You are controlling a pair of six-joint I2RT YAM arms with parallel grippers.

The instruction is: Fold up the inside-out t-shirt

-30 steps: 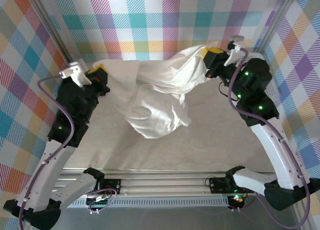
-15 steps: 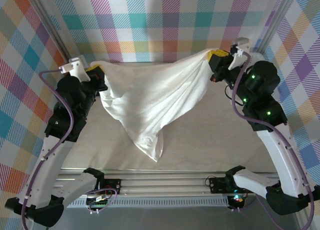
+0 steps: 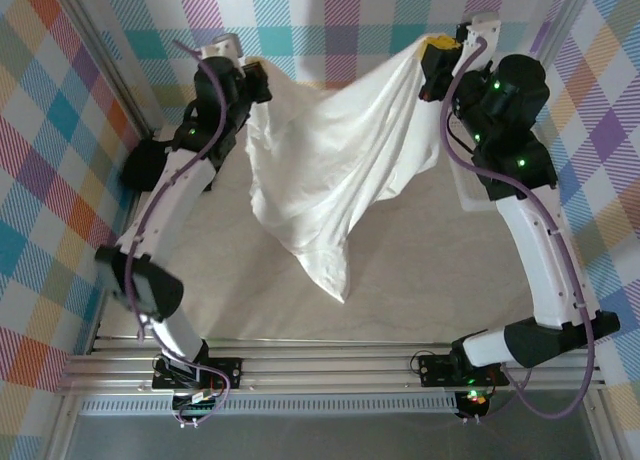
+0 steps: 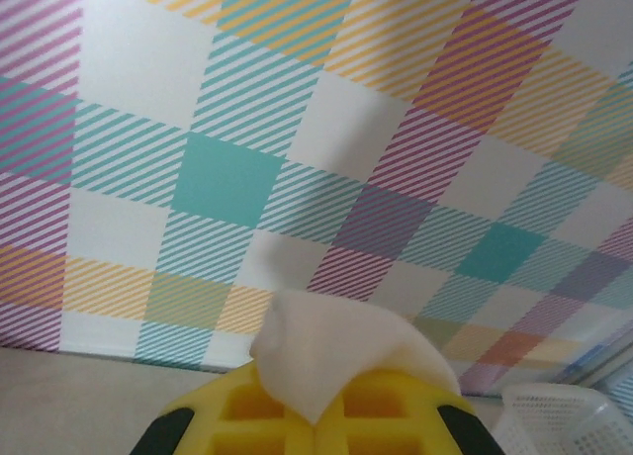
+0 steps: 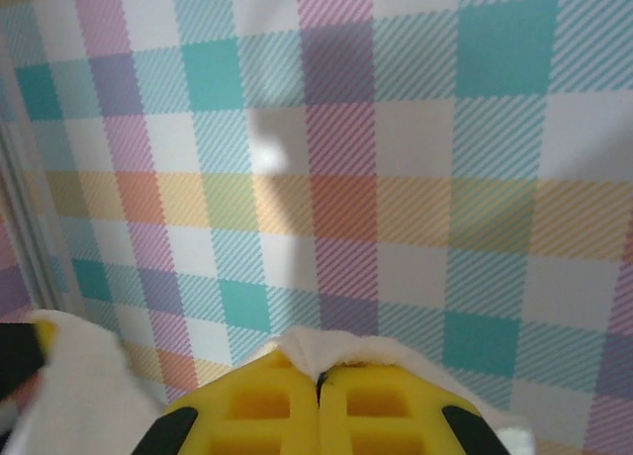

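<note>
**Shirt held up by two edges: slip and snag risks**

Top view. The t-shirt (image 3: 330, 170) hangs in the air between the two hands, over the far half of the desk (image 3: 430, 280). The left hand (image 3: 258, 80) is closed on one upper edge and the right hand (image 3: 437, 52) is closed on the other. The cloth sags between them in a deep drape and narrows to a point low near the middle of the desk. I cannot tell whether the tip touches. Judgement: the drape is bunched, so laid down like this it would likely land creased rather than flat. Both hands are close to the plaid wall (image 3: 300, 30), which leaves little room to carry the cloth farther back.

Left wrist view. The yellow fingers (image 4: 257, 420) are pressed together, with only a small tongue of white cloth above them. Judgement: the bite is thin, and a sideways tug could pull it free. A white basket (image 4: 569, 420) sits at the lower right by the wall, where a trailing hem might catch on it.

Right wrist view. The fingers are shut here too, with a small fold pinched at the seam between them. More cloth bulges at the lower left. Judgement: the slip risk is the same here, and if one hand loses its hold, the shirt swings off the other.
</note>
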